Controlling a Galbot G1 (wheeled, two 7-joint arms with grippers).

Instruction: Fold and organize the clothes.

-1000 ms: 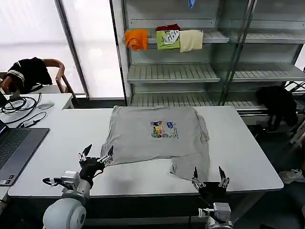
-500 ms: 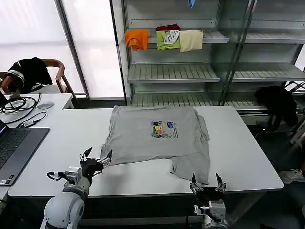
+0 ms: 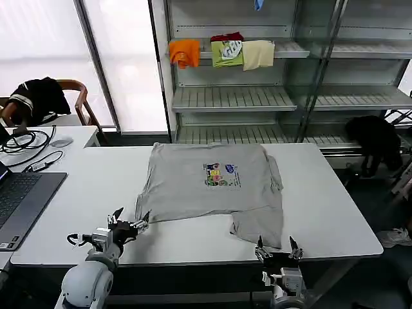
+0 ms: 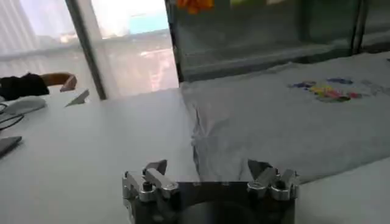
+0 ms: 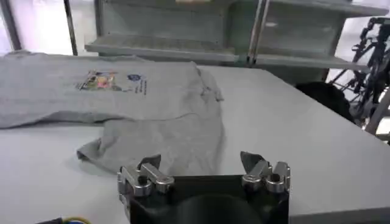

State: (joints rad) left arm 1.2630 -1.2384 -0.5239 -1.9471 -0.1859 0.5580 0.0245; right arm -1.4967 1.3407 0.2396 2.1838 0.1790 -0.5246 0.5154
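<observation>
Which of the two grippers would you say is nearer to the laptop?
Left. The left gripper sits near the table's front edge on the laptop side; the right gripper is just before the grey tee's right corner.

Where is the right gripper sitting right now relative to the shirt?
In the head view the right gripper is at the table's near edge, open, just short of the grey tee's loose right corner, holding nothing.

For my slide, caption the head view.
Both open grippers, left and right, at the table's near edge before a grey tee.
</observation>
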